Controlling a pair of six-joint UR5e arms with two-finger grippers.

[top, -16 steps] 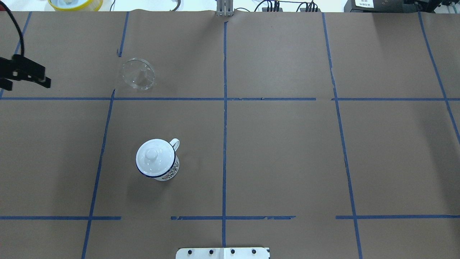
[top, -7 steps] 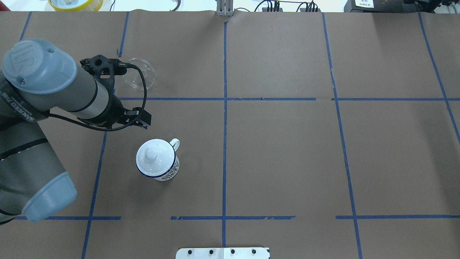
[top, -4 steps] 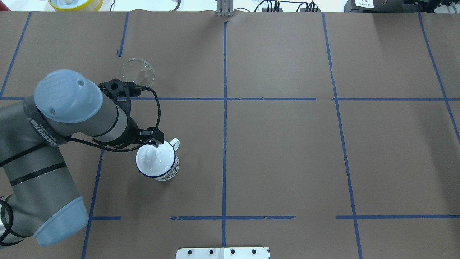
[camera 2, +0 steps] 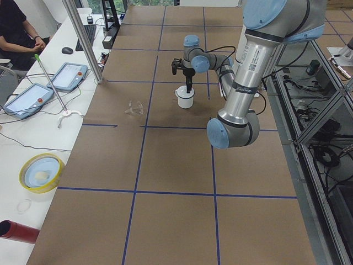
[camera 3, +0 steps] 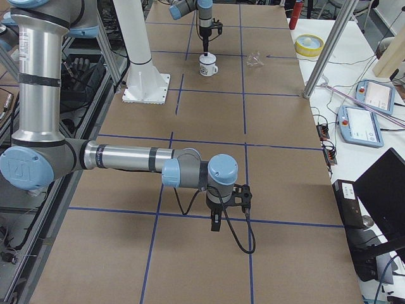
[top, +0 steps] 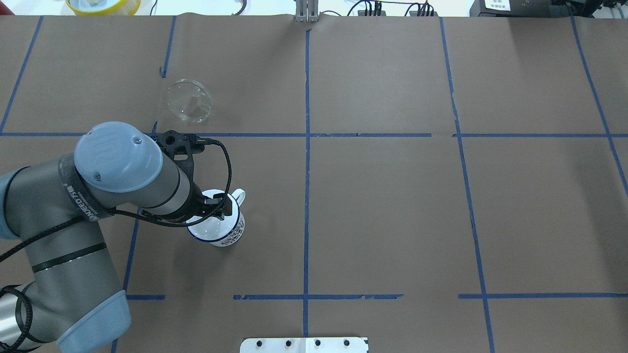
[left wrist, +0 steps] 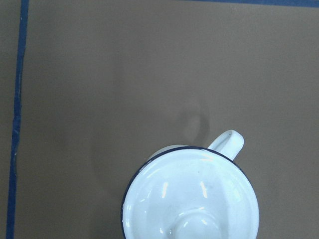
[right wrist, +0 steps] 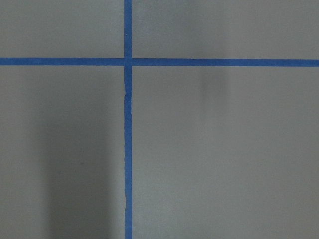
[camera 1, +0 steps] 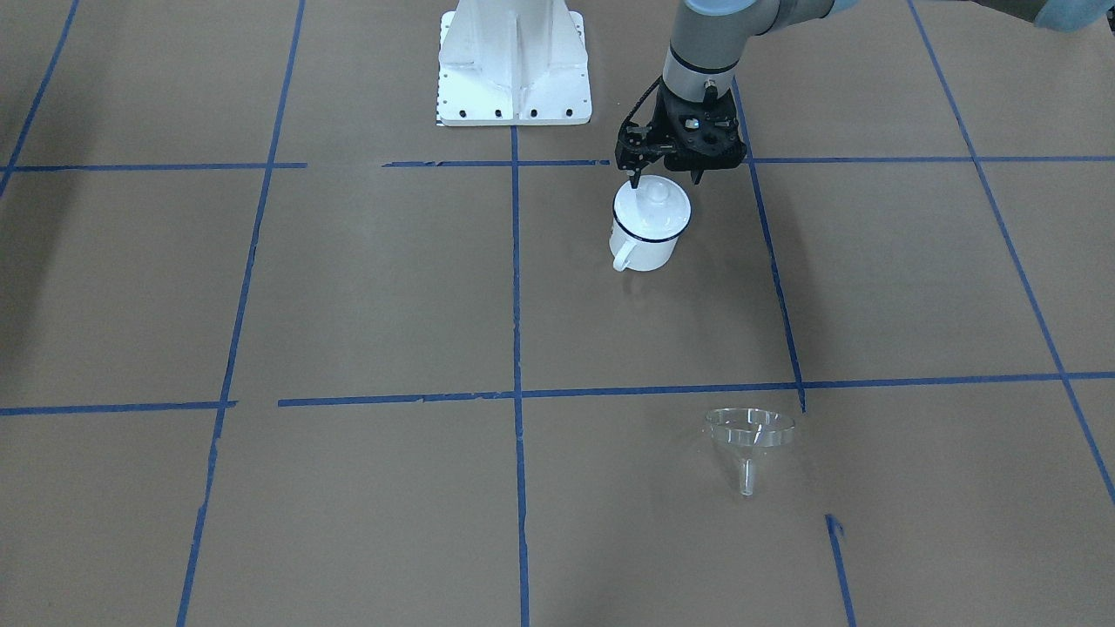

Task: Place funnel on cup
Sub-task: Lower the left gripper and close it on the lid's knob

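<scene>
The cup (camera 1: 645,242) is a white mug with a dark blue rim, and a round white lid with a knob (camera 1: 653,207) sits on it. It also shows in the overhead view (top: 229,232) and from above in the left wrist view (left wrist: 192,191). My left gripper (camera 1: 666,180) hangs just above the lid, open, with one finger on each side of the knob. The clear funnel (camera 1: 749,433) lies apart on the paper, also visible in the overhead view (top: 189,100). My right gripper (camera 3: 215,223) shows only in the exterior right view, far from both; I cannot tell if it is open or shut.
Brown paper with blue tape lines (top: 306,147) covers the table. The white robot base plate (camera 1: 514,65) stands behind the cup. A yellow-rimmed dish (camera 2: 39,171) and tablets (camera 2: 71,74) sit on the side bench.
My left arm has come in from the left edge, passed by the funnel and is still moving slowly over the cup's lid. The funnel and the cup have not moved.
</scene>
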